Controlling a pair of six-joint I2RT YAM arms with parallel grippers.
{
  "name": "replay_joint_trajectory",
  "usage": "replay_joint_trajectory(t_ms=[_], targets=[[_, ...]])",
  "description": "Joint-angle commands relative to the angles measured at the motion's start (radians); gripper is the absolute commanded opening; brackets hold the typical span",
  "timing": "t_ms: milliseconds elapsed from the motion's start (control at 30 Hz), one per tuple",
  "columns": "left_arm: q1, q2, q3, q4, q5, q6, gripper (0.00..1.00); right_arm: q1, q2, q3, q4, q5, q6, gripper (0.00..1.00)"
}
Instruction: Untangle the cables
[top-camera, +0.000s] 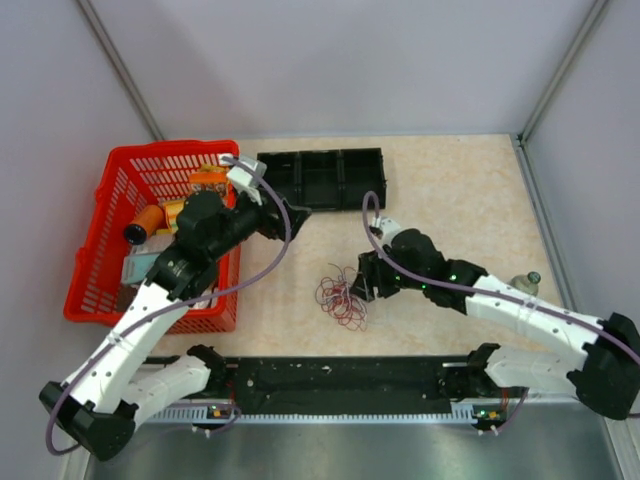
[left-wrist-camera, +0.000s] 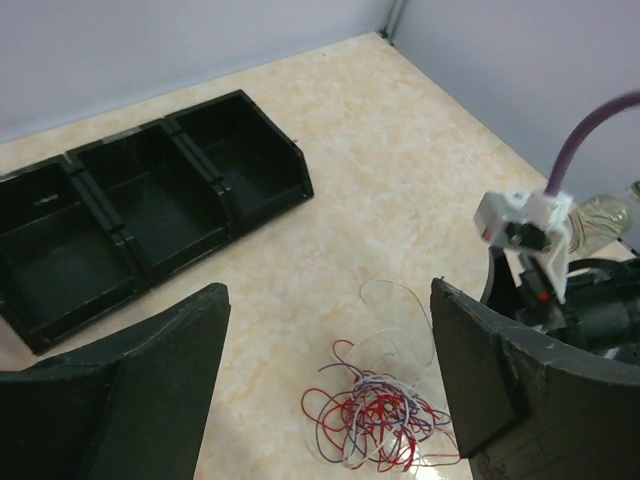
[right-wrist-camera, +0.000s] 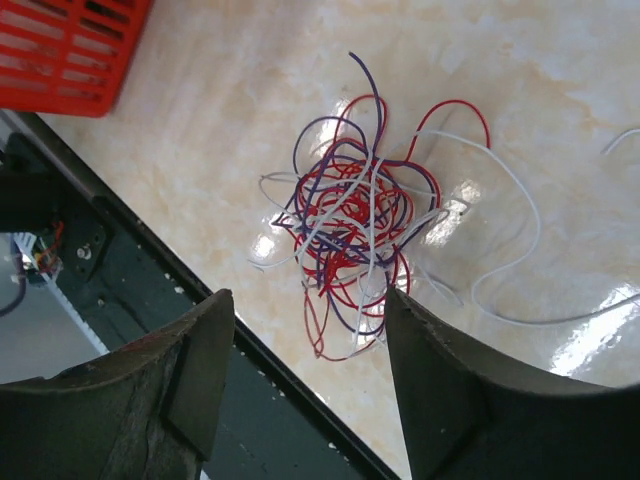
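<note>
The cables lie in a loose red, white and dark-blue tangle on the desk, near its front edge, between the two arms. The right jaws hang spread wide just beside the tangle, gripping nothing. The left jaws, farther back between the red basket and the black bin tray, gape too, empty.

- Left arm: rises from its base at the near-left, elbow bent, wrist turned toward the right.
- Left gripper: held high, nearly level, pointing to the right, jaws spread wide.
- Right arm: runs low from its base at the near-right, stretched toward the left.
- Right gripper: held low, pointing down, jaws wide apart.
</note>
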Motion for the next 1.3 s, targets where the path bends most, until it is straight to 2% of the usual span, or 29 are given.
replay_joint_trajectory(t_ms=[0,67,133,233,300,333,433,567,700,833,1033,1200,1267], targets=[[-0.090,0.087,0.075,-0.070,-0.059,0.052,0.86,-0.046,-0.142,0.036,-0.111,0.095,0.065,0.61],[-0.110,0.157,0.112,-0.159,-0.055,0.052,0.84,-0.090,-0.192,0.027,-0.195,0.187,0.119,0.61],[-0.124,0.210,0.115,-0.218,0.006,0.005,0.80,-0.185,-0.234,-0.011,-0.258,0.207,0.175,0.62],[-0.191,0.211,0.030,-0.163,-0.015,-0.089,0.80,-0.274,-0.223,-0.069,-0.261,0.187,0.212,0.66],[-0.269,0.207,-0.045,-0.112,-0.090,-0.152,0.96,-0.291,-0.182,-0.077,-0.251,0.180,0.205,0.67],[-0.312,0.210,-0.067,-0.098,-0.145,-0.187,0.99,-0.293,-0.153,-0.073,-0.238,0.163,0.185,0.67],[-0.408,0.227,-0.133,-0.055,-0.288,-0.270,0.98,-0.293,-0.093,-0.091,-0.125,0.047,0.111,0.65],[-0.445,0.277,-0.222,0.061,-0.280,-0.368,0.94,-0.293,-0.079,-0.174,0.111,-0.046,0.065,0.59],[-0.469,0.363,-0.202,0.063,-0.335,-0.391,0.98,-0.296,0.040,-0.165,0.191,-0.090,0.042,0.49],[-0.472,0.454,-0.161,0.063,-0.352,-0.390,0.99,-0.298,0.128,-0.162,0.265,-0.118,0.057,0.47],[-0.472,0.538,-0.155,0.087,-0.346,-0.413,0.88,-0.296,0.199,-0.172,0.355,-0.145,0.090,0.44],[-0.472,0.569,-0.170,0.117,-0.329,-0.422,0.74,-0.298,0.265,-0.181,0.409,-0.165,0.106,0.36],[-0.472,0.575,-0.169,0.113,-0.332,-0.422,0.61,-0.298,0.278,-0.184,0.429,-0.170,0.110,0.30]])
